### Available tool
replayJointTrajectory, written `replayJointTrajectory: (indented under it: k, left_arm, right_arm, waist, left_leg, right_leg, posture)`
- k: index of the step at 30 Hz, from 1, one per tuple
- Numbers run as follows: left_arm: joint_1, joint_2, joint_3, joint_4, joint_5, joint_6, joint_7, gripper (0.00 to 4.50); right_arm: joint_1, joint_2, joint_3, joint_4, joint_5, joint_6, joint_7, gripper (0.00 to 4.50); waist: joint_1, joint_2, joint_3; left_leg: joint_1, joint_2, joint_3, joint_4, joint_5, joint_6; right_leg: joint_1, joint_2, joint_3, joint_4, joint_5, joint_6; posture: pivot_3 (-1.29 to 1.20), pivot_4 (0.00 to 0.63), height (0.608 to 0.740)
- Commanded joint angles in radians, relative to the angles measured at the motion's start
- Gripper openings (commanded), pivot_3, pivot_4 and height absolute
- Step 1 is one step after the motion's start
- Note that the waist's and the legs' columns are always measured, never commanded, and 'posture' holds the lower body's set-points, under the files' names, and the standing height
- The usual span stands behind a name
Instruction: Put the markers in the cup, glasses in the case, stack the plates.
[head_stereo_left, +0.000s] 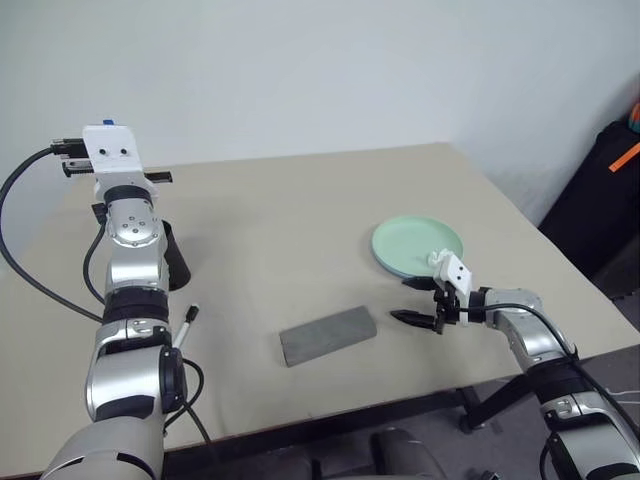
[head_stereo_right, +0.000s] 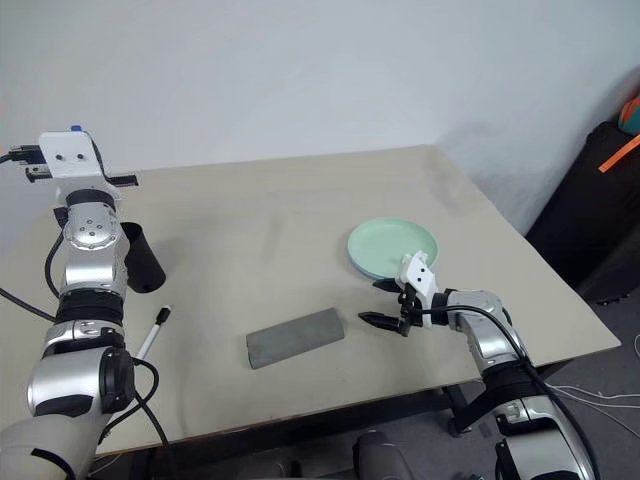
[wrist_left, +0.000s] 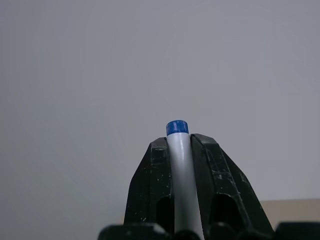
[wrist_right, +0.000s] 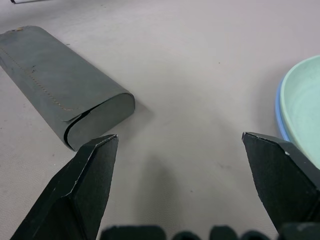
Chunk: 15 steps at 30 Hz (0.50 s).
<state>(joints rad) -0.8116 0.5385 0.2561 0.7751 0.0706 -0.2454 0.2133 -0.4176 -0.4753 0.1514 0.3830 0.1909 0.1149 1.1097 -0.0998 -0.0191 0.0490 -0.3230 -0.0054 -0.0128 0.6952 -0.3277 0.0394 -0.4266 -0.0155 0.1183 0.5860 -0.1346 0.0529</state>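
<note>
The left arm rises up the left side of the head-camera frame, its wrist lifted high at the upper left, above the table's far edge. The left gripper (wrist_left: 182, 150) is clamped on a white marker with a blue end (wrist_left: 177, 128), which stands out past the fingertips. The right arm reaches in from the lower right, forearm low and angled toward the frame's centre. The right gripper (head_stereo_left: 418, 303) hangs just above the tabletop with its jaws spread wide, holding nothing.

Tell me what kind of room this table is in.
Probably an office or lab test space: a plain beige table against a bare white wall, with black bags or cases beside it.
</note>
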Motion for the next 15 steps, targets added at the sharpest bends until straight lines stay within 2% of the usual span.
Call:
replayJointTrajectory:
  k: [1,15]
  left_arm:
    - [0.009,0.028,0.004,-0.003,0.021,-0.042,0.038,0.17]
    - [0.064,0.061,0.009,0.059,0.014,-0.010,0.081,0.17]
  right_arm:
    - [-0.006,-0.006,-0.020,-0.039,0.013,-0.003,-0.003,4.31]
    - [0.003,-0.007,-0.039,-0.115,0.103,0.089,0.077,4.31]
  waist:
    - [0.000,0.000,0.000]
    - [0.001,0.000,0.000]
  left_leg:
    - [0.000,0.000,0.000,0.000,0.000,0.000]
    - [0.000,0.000,-0.001,0.000,0.000,0.000]
  right_leg:
    - [0.000,0.000,0.000,0.000,0.000,0.000]
    - [0.000,0.000,-0.002,0.001,0.000,0.000]
  posture:
    - [0.00,0.000,0.740]
    - [0.00,0.000,0.740]
